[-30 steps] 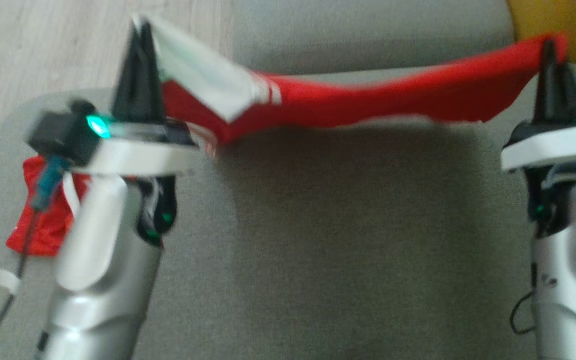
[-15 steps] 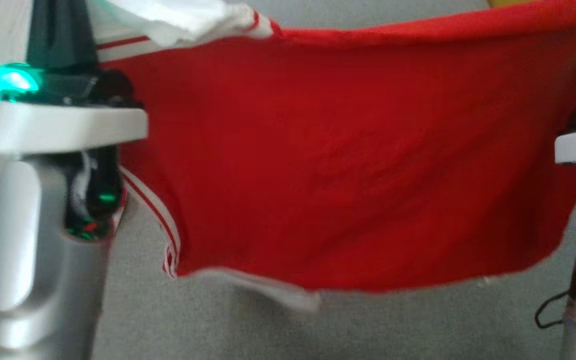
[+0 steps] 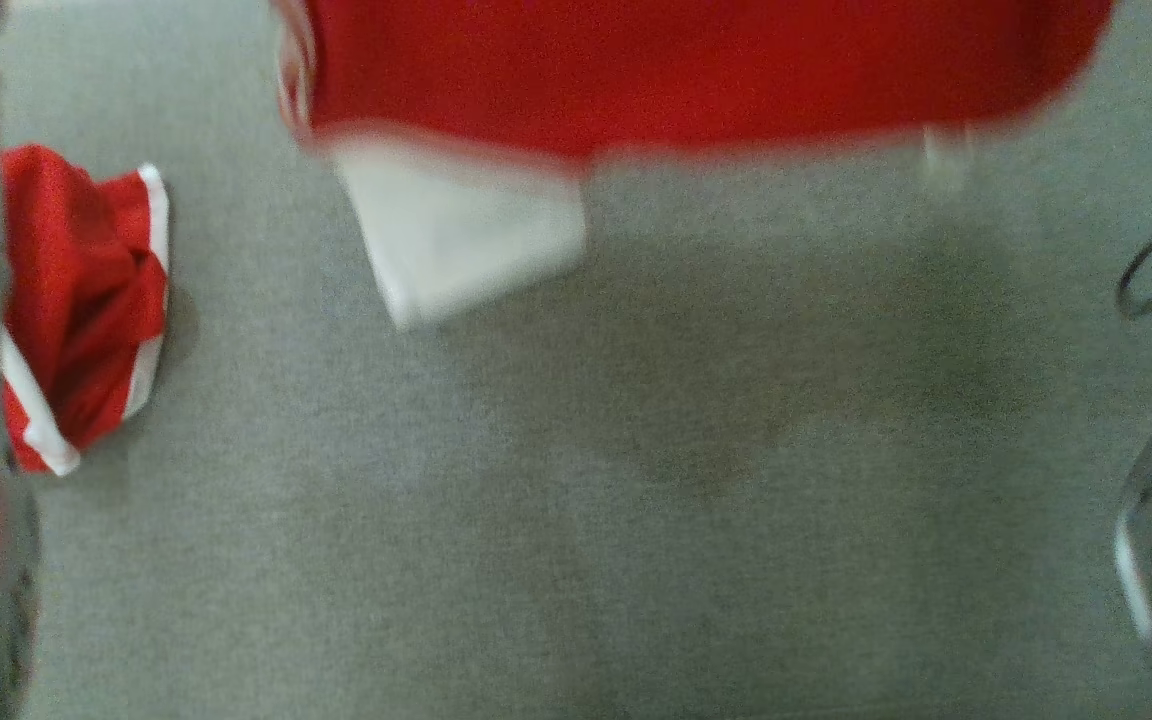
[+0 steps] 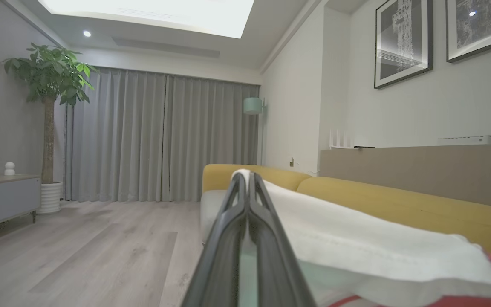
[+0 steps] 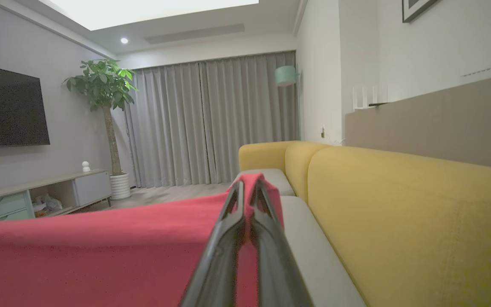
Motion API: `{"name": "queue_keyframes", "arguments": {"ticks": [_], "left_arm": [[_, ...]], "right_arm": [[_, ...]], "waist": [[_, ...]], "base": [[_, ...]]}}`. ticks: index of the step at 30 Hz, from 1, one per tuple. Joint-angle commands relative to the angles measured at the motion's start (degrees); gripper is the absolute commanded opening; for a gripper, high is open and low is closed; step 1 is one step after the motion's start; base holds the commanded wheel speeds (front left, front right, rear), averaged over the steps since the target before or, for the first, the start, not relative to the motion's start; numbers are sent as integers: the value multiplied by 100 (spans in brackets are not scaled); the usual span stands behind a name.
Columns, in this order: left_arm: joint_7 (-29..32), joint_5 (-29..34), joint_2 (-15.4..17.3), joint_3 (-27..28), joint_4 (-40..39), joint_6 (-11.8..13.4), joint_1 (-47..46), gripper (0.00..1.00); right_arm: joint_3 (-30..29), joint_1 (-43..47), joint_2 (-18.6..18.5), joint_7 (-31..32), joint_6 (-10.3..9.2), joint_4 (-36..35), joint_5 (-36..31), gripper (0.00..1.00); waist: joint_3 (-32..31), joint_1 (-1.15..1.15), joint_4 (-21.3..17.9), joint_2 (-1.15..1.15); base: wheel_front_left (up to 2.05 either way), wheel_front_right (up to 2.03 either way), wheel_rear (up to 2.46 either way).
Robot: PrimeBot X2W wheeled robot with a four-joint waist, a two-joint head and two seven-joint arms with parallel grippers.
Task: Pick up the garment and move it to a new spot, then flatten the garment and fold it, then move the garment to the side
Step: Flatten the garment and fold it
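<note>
Garment [image 3: 696,70]: one second ago, a low red band sagging between the claws. Half a second ago, a broad sheet across the head view. Now just the hem at that view's top, with a white flap [image 3: 466,230] dangling below.

Left claw [image 4: 247,175], right claw [image 5: 247,185]: raised, garment with them; head view itself shifted.

Spare red cloth [image 3: 76,300]: formerly half behind the left arm, now partly uncovered.

Your left tool [image 4: 247,177] is pinched tight on a white corner of the garment [image 4: 356,251], cloth peeking just past its tips. The white fabric drapes off to the tool's right, turning red lowest down. Beyond the tool sits a yellow sofa [image 4: 399,209]; far to its left, a potted plant [image 4: 49,81] beside grey curtains [image 4: 164,136].
</note>
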Motion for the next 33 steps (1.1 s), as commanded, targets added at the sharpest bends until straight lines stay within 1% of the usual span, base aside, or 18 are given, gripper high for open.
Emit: {"name": "queue_keyframes", "arguments": {"ticks": [1, 4, 7, 9, 12, 17, 21, 24, 26, 29, 31, 32, 33], "left_arm": [[-125, 100, 313, 124, 17, -29, -472, 0], [-528, 185, 258, 105, 712, -82, -1242, 0], [-966, 285, 189, 10, 1257, -149, -1699, 0], [-1204, 329, 128, -104, 1548, -209, -1820, 0], [-1455, 344, 42, -312, 1922, -292, -1746, 0], [-1698, 307, -89, -689, 2375, -357, -1095, 0], [-1794, 201, -191, -1035, 2487, -372, -350, 0], [-1815, 91, -175, -1428, 2439, -374, 267, 0], [-1776, 41, -84, -1701, 2412, -375, 666, 0], [-1558, 42, 130, -2075, 2418, -375, 1193, 0], [-1395, 19, 272, -2236, 2380, -376, 1478, 0], [-1213, -47, 393, -2392, 2267, -376, 1757, 0], [-1129, -72, 456, -2484, 2177, -376, 1895, 0]], "right_arm": [[103, -436, -30, -185, -4, 69, -58, 0], [41, -1212, -160, -747, -4, 986, -119, 0], [103, -1662, -256, -1229, -4, 1746, -176, 0], [152, -1794, -309, -1413, -4, 2172, -193, 0], [212, -1759, -361, -1608, -4, 2704, -174, 0], [505, -1262, -559, -1713, -4, 3444, -177, 0], [863, -737, -800, -1513, -4, 3962, -82, 0], [1257, -302, -1003, -1277, -4, 4245, 49, 0], [1583, -24, -1145, -1141, -4, 4345, 185, 0], [2039, 375, -1354, -954, -4, 4382, 515, 0], [2325, 617, -1483, -822, -4, 4317, 771, 0], [2629, 871, -1633, -700, -4, 4209, 991, 0], [2771, 1005, -1714, -647, -4, 4149, 1104, 0]], "waist": [[465, -3, 95, 0], [644, -3, 209, 0], [742, -3, 300, 0], [804, -3, 348, 0], [840, -3, 406, 0], [784, -3, 530, 0], [612, -3, 632, 0], [397, -3, 681, 0], [233, -3, 698, 0], [-55, -3, 724, 0], [-224, -3, 734, 0], [-411, -3, 746, 0], [-512, -3, 758, 0]], "base": [[0, 0, 0], [0, 0, 0], [0, 0, 0], [0, 0, 0], [0, 0, 0], [0, 0, 0], [0, 0, 0], [0, 0, 0], [0, 0, 0], [0, 0, 0], [0, 0, 0], [0, 0, 0], [0, 0, 0]]}}
